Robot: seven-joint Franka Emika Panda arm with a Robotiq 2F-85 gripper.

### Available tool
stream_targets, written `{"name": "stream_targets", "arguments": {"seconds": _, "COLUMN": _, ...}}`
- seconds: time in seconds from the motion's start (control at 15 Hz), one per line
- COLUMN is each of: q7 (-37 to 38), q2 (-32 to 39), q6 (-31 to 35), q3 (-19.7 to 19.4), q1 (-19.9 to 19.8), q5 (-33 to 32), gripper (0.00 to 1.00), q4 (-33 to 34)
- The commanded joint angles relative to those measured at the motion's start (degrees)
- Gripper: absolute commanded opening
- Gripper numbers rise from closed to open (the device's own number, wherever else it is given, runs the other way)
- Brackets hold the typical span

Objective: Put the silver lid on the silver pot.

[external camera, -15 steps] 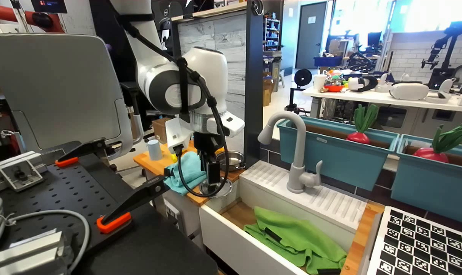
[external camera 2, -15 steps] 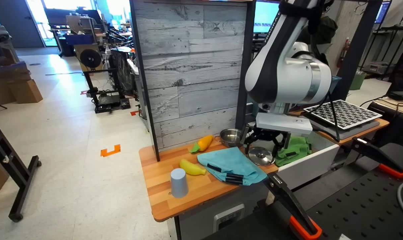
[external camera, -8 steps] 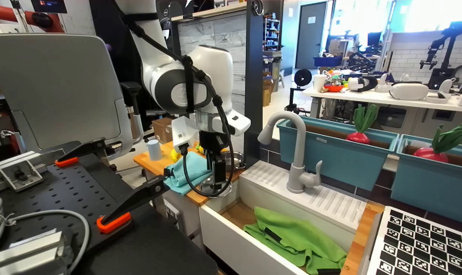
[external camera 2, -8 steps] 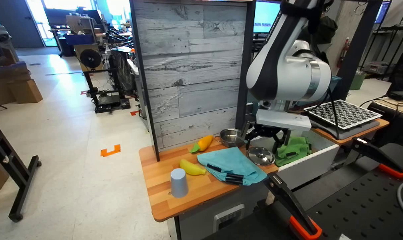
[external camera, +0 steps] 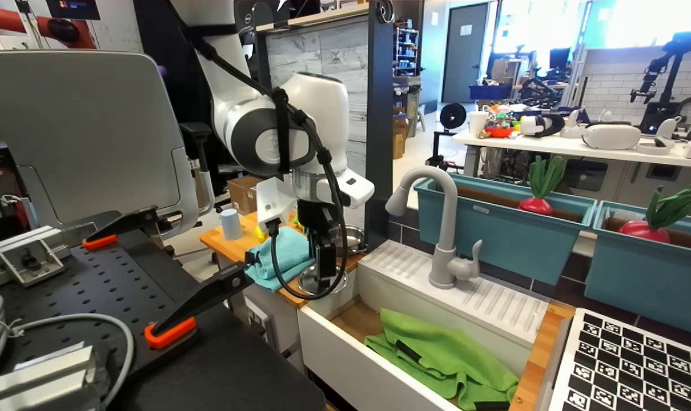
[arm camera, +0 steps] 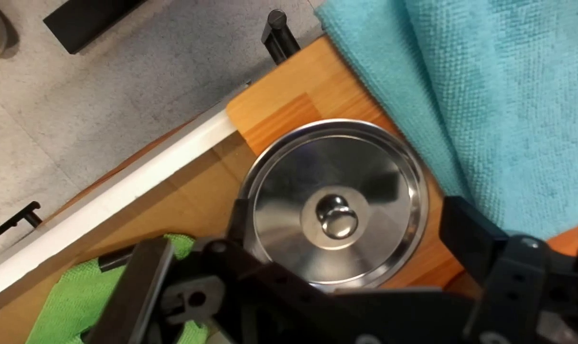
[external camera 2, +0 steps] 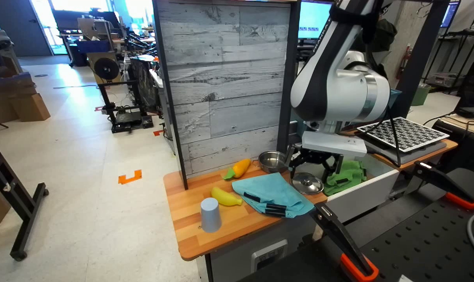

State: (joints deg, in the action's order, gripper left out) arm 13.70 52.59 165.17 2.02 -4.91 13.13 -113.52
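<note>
One silver lid (external camera 2: 307, 184) directly under the end effector (external camera 2: 308, 177), fingers (arm camera: 470, 234) spread wide, knob (arm camera: 339, 222) between them, silver pot (external camera 2: 270, 163) on its far side. Straight down next imo.

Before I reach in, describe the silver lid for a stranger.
Find the wooden counter beside the white sink. At its sink end, by the blue cloth, lies the silver lid. Unlike the silver pot, it's a disc with a central knob.
</note>
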Motion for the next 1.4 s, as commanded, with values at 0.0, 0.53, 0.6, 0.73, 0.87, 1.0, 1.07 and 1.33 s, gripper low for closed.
{"name": "stream_targets", "arguments": {"seconds": 0.0, "q7": 0.6, "q2": 1.6, "q6": -0.9, "q3": -0.7, "q1": 0.7, "q5": 1.0, "gripper": 0.74, "q4": 2.0}}
{"name": "stream_targets", "arguments": {"seconds": 0.53, "q7": 0.8, "q2": 2.1, "q6": -0.8, "q3": -0.6, "q1": 0.5, "q5": 1.1, "gripper": 0.13, "q4": 2.8}}
{"name": "stream_targets", "arguments": {"seconds": 0.6, "q7": 0.8, "q2": 2.0, "q6": -0.8, "q3": -0.5, "q1": 0.4, "q5": 1.1, "gripper": 0.07, "q4": 2.9}}
{"name": "stream_targets", "arguments": {"seconds": 0.73, "q7": 0.8, "q2": 1.8, "q6": -0.5, "q3": -0.6, "q1": 0.5, "q5": 1.1, "gripper": 0.01, "q4": 2.7}}
{"name": "stream_targets", "arguments": {"seconds": 0.87, "q7": 0.4, "q2": 0.9, "q6": -0.4, "q3": -0.2, "q1": 0.3, "q5": 1.0, "gripper": 0.05, "q4": 1.6}}
{"name": "stream_targets", "arguments": {"seconds": 1.0, "q7": 0.4, "q2": -0.2, "q6": 0.2, "q3": -0.3, "q1": 0.6, "q5": 1.0, "gripper": 0.05, "q4": 0.3}}
{"name": "stream_targets", "arguments": {"seconds": 1.07, "q7": 0.3, "q2": -1.0, "q6": 0.1, "q3": -0.3, "q1": 0.8, "q5": 0.9, "gripper": 0.05, "q4": -0.5}}
{"name": "stream_targets", "arguments": {"seconds": 1.33, "q7": 0.0, "q2": -4.5, "q6": -0.2, "q3": -1.0, "q1": 2.1, "q5": 0.1, "gripper": 0.05, "q4": -4.4}}
